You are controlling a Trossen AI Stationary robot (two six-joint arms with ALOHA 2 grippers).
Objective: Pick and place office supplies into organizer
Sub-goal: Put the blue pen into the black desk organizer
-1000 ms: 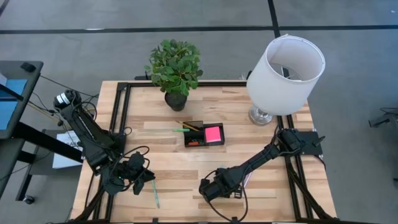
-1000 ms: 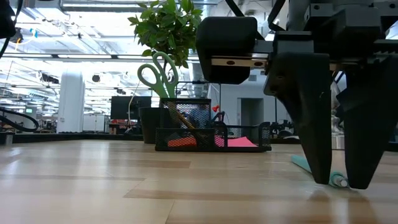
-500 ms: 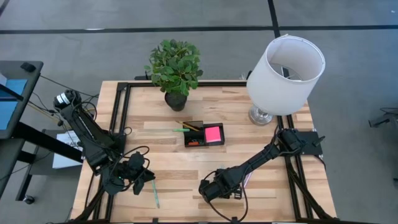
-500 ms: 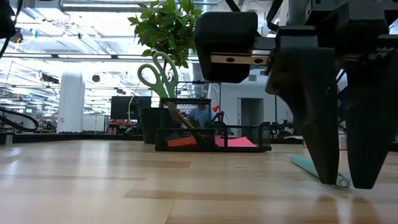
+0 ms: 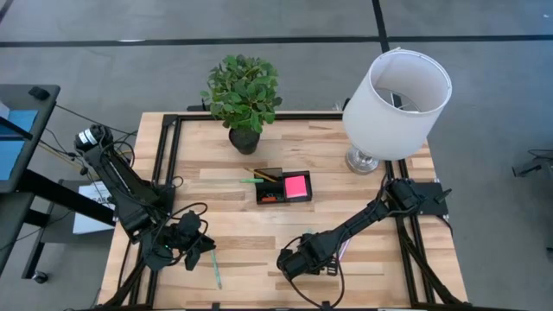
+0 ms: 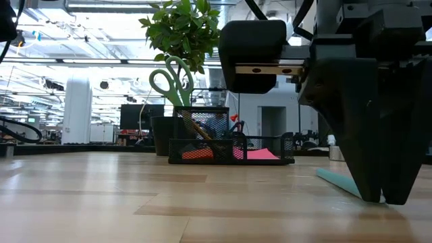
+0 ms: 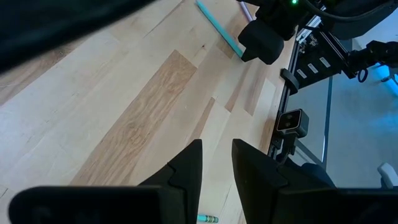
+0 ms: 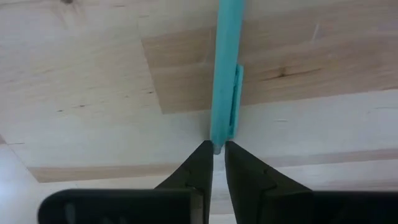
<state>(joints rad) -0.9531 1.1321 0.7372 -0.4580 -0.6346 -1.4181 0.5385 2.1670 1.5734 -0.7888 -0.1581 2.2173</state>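
My right gripper (image 5: 290, 266) stands near the table's front edge, fingers down on the wood, closing on the end of a teal pen (image 8: 224, 74). The pen also shows in the low view (image 6: 337, 181). My left gripper (image 5: 195, 247) is at the front left, narrowly open and empty (image 7: 216, 149), with a second teal pen (image 5: 214, 269) lying beside it. The black organizer (image 5: 283, 187) stands mid-table and holds the pink sticky pad (image 5: 296, 185). The green-handled scissors (image 6: 172, 81) stand upright in it. My right gripper is closing on the teal pen's clip end (image 8: 216, 144) with its two fingertips (image 8: 200, 160). The fingers come from above, pointing down (image 6: 381, 196), one on each side of the pen. The pen lies flat on the table, running away from the fingers.
A potted plant (image 5: 244, 104) stands behind the organizer and a white-shaded lamp (image 5: 397, 91) at the far right. A pink pen (image 7: 245, 7) lies near the right arm. Bare wood lies between the grippers and the organizer.
My right gripper is closing: in the low view its two fingertips stood apart on either side of the teal pen's end, and now they nearly meet on it. The pen lies where it was.
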